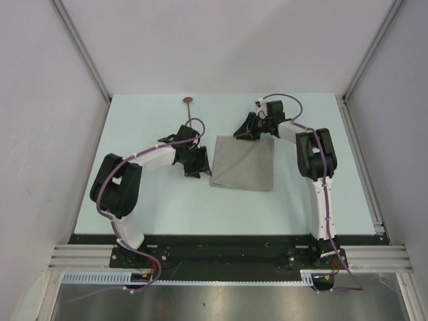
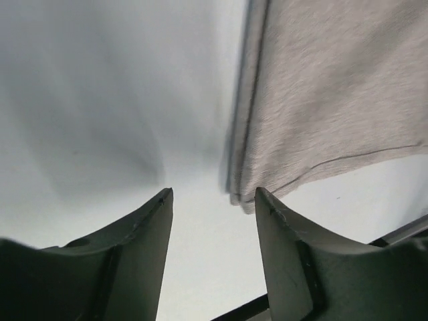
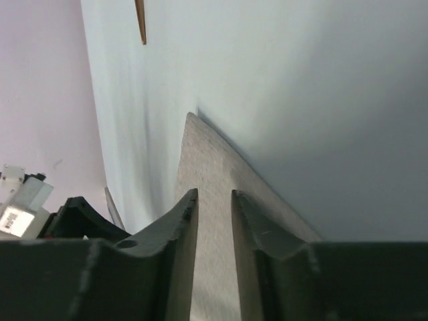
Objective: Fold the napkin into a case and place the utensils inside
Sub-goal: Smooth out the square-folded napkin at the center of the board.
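Note:
The grey-beige napkin [image 1: 244, 164] lies folded flat at mid-table. My left gripper [image 1: 199, 164] is open and low at its left edge. In the left wrist view [image 2: 212, 194] the napkin's layered corner [image 2: 244, 194] lies just ahead of the right fingertip [image 2: 262, 197], with nothing between the jaws. My right gripper [image 1: 239, 134] hovers over the napkin's far left corner [image 3: 194, 134], jaws narrowly parted with cloth showing in the gap [image 3: 214, 194]. The copper-brown spoon [image 1: 189, 101] lies at the far edge, and one end shows in the right wrist view [image 3: 140, 23]. The knife is not clearly visible.
Grey walls with metal rails [image 1: 80, 47] enclose the pale table [image 1: 154, 214] on three sides. A black front edge [image 1: 221, 251] runs by the arm bases. A thin grey sliver [image 3: 112, 208] shows left of my right fingers.

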Robot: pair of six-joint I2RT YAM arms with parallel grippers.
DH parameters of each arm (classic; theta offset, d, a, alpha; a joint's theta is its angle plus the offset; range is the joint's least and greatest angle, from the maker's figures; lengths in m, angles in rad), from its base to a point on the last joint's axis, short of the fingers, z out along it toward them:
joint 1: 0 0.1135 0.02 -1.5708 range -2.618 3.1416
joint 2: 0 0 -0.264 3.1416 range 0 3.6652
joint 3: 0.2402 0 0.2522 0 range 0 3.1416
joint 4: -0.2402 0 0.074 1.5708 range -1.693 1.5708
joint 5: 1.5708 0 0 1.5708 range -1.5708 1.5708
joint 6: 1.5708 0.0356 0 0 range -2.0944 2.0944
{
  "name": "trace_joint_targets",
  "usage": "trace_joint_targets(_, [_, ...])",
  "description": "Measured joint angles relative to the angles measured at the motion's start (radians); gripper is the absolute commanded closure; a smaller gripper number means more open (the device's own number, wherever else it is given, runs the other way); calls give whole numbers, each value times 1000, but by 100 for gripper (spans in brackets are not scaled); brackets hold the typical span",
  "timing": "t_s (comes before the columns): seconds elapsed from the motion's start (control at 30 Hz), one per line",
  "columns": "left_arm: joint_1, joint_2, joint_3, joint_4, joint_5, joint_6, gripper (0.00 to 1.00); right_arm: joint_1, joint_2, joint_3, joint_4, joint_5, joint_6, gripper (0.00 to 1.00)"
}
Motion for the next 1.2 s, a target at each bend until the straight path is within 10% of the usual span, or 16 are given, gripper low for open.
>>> trace_joint_targets(0.2, [13, 17, 174, 15, 26, -17, 53, -97, -196, -132, -88, 54, -80, 57])
trace_joint_targets(0.43, [14, 209, 340, 240, 134, -107, 68, -177, -313, -293, -98, 72, -142, 81])
trace_joint_targets(0.73, [12, 333, 372, 258, 163, -139, 68, -240, -269, -359, -103, 79, -173, 87])
trace_joint_targets(0.83, [6, 327, 365, 233, 143, -114, 67, -249, -255, -356, -130, 97, -195, 84])
trace_joint_targets(1.0, [-21, 230, 298, 141, 68, -60, 53, -215, -310, -303, -296, 271, -254, 52])
trace_joint_targets(1.2, [-81, 13, 175, 72, -29, -23, 50, -152, -581, -425, -442, 480, -221, 43])
